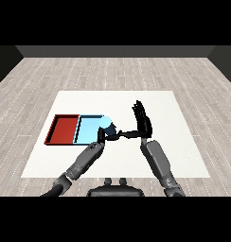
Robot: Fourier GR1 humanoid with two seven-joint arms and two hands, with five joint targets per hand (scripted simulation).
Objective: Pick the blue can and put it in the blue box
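Note:
The blue can (106,124) shows its pale blue top at the right end of the light blue tray (87,129). My left hand (104,135) is curled round the can from below and from the left, and hides most of its body. Whether the can rests in the tray or hangs just above it I cannot tell. My right hand (142,119) stands to the right of the can with its fingers straight up. Its thumb reaches left toward the left hand, and it holds nothing.
The red tray (54,130) lies directly left of the blue tray, touching it. Both trays sit on the left half of the white table (176,142). Grey wood floor surrounds the table.

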